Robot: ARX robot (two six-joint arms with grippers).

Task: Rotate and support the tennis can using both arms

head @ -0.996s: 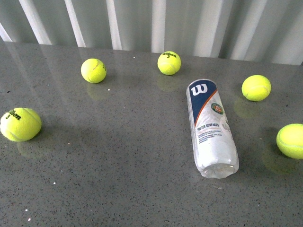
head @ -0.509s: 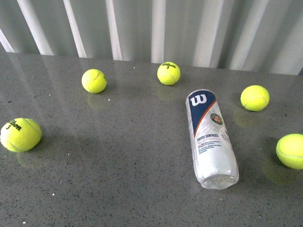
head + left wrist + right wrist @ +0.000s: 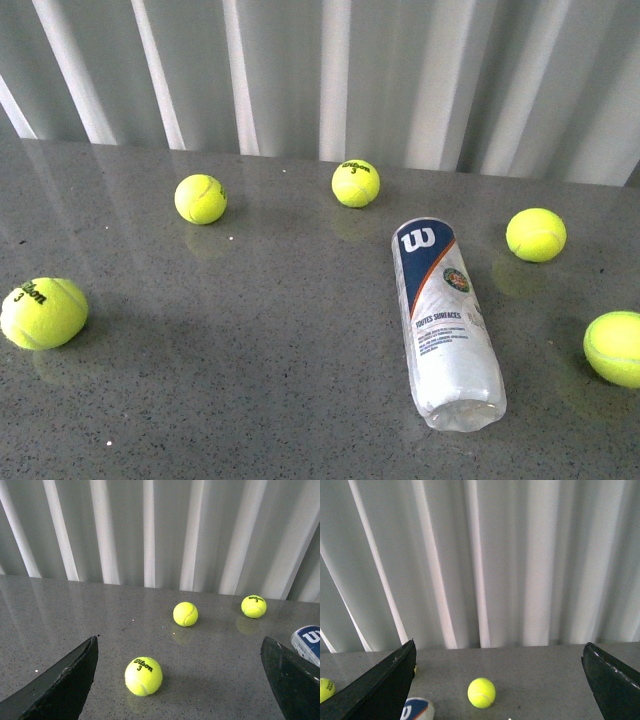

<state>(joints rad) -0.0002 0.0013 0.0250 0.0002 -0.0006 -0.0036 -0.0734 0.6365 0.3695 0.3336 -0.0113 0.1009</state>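
The tennis can (image 3: pixel 445 320) lies on its side on the grey table, navy Wilson label end toward the far wall, clear end toward me. Neither arm shows in the front view. In the left wrist view my left gripper (image 3: pixel 179 645) is open and empty above the table, with a tennis ball (image 3: pixel 143 676) lying between its fingers (image 3: pixel 65 685); the can's navy end (image 3: pixel 307 642) peeks in at the edge. In the right wrist view my right gripper (image 3: pixel 499 645) is open and empty, with the can's end (image 3: pixel 416 710) beside one finger (image 3: pixel 380 687).
Several yellow tennis balls lie around the can: near left (image 3: pixel 42 312), far left (image 3: pixel 200 198), far middle (image 3: pixel 355 183), far right (image 3: pixel 535 234) and right edge (image 3: pixel 613 347). A white pleated curtain (image 3: pixel 330 70) closes the table's far side.
In the front view everything sits lower in the picture than before and more curtain shows. The can and balls keep their places relative to each other.
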